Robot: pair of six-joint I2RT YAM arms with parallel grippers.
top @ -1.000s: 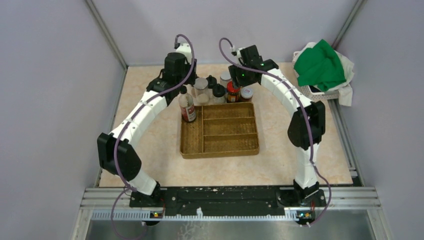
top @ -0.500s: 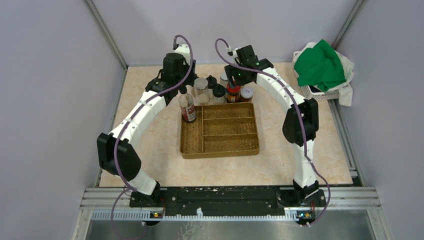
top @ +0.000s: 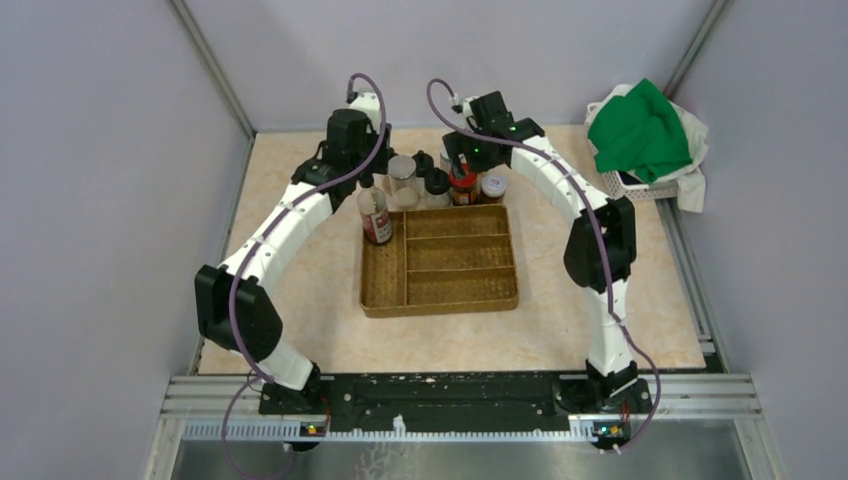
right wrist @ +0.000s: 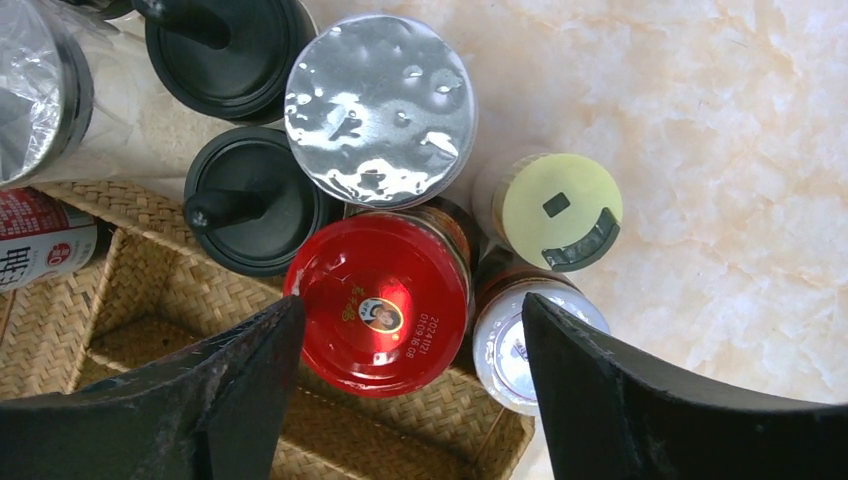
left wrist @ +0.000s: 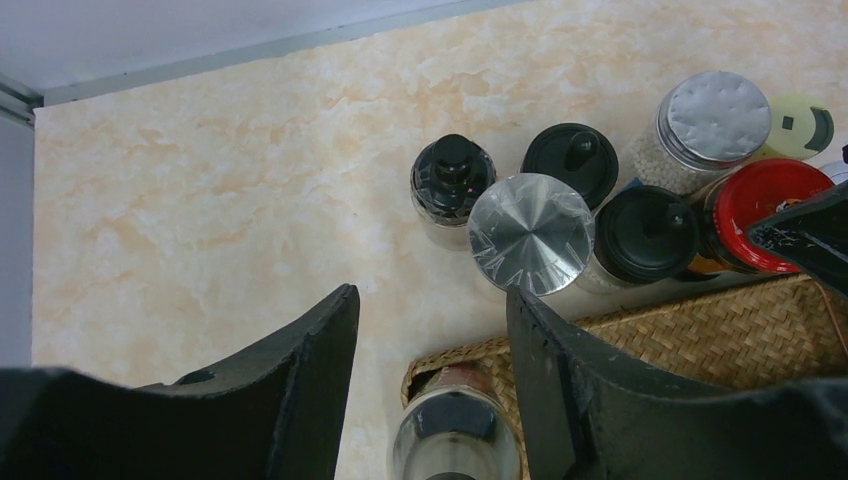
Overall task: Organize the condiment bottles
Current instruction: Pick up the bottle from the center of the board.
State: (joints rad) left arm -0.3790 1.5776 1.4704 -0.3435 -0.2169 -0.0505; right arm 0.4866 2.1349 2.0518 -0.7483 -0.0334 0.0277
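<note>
Robot lab work cell, plain grey panel walls (top: 100,150) around me, aluminium frame posts (top: 212,68) in the corners, my two cabled arms (top: 290,215) bolted to a metal rail (top: 210,392), marble-look tabletop (top: 300,300) in front.

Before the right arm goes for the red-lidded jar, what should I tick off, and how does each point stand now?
1. Right gripper open: ok, jaws wide.
2. Centred over the red jar: ok, it straddles the lid in the wrist view.
3. Room to come down around that jar: not ok. The white-lidded jar and black-lidded jar sit tight against it.
4. Left gripper empty: ok, open above the bottle.
5. Tray has space: ok, its three right compartments are bare.
6. Height above the red lid: cannot tell.
</note>
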